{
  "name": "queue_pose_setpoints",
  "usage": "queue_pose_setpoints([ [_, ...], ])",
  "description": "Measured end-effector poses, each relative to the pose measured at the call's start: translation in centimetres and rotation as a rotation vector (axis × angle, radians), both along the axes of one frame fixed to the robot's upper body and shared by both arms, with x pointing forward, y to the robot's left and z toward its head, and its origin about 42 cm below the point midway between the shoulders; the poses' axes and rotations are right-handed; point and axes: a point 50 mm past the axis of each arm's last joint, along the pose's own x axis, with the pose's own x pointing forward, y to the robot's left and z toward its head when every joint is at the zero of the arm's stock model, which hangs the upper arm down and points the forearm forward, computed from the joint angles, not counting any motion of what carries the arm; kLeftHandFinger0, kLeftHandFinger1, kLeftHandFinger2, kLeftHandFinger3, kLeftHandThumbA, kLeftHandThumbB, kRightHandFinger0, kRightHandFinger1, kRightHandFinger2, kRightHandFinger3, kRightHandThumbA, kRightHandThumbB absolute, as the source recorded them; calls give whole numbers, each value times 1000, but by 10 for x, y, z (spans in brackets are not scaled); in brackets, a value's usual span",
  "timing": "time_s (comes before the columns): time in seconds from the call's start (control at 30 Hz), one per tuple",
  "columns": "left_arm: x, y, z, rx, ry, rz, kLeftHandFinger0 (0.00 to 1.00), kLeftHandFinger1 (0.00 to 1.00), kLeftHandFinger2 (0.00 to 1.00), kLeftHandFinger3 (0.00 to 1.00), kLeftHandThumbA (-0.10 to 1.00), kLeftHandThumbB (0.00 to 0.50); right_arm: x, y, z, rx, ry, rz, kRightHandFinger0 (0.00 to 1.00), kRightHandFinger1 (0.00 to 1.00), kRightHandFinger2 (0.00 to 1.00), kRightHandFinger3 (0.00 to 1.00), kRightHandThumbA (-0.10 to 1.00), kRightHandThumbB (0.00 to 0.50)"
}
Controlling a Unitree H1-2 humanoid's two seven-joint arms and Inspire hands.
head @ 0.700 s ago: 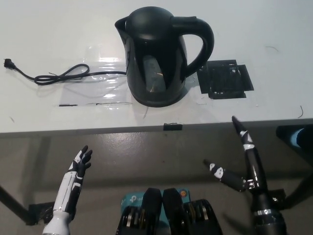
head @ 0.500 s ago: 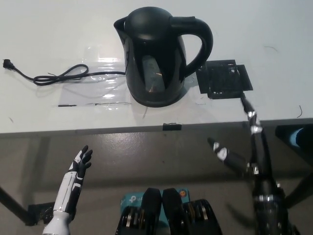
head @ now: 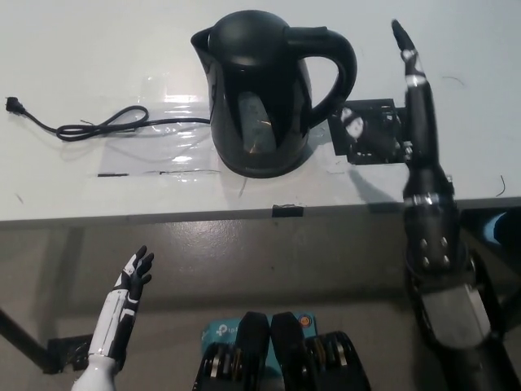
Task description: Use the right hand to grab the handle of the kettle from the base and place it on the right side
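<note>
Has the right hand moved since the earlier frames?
Yes. The right hand has gone forward, from below the table edge to over the table, right of the kettle handle, fingers apart, touching nothing. The kettle is unmoved.

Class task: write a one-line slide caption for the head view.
Open black right hand reaches over the white table beside the black kettle's handle; white left hand rests below.
</note>
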Motion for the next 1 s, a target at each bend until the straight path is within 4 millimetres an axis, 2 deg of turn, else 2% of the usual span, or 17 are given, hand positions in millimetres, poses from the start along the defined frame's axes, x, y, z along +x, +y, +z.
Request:
queue_pose_setpoints([
  [0.1, 0, 0, 0, 0, 0, 0, 1000, 1000, 1000, 1000, 1000, 500, 19, 5, 0, -26, 55, -23, 1000, 1000, 1000, 1000, 776, 215],
  [0.3, 0, 0, 0, -1, -2, -1, 989, 1000, 1000, 1000, 1000, 500, 38, 8, -10, -60, 142, -56, 1000, 1000, 1000, 1000, 766, 232],
  [0.67, -3, 0, -2, -1, 3, 0, 982, 1000, 1000, 1000, 1000, 500, 55, 11, -25, -97, 222, -97, 1000, 1000, 1000, 1000, 815, 234],
  [1.0, -5, 1, -3, -1, 7, 0, 956, 1000, 1000, 1000, 1000, 500, 66, 21, -7, -115, 190, -104, 1000, 1000, 1000, 1000, 828, 227],
])
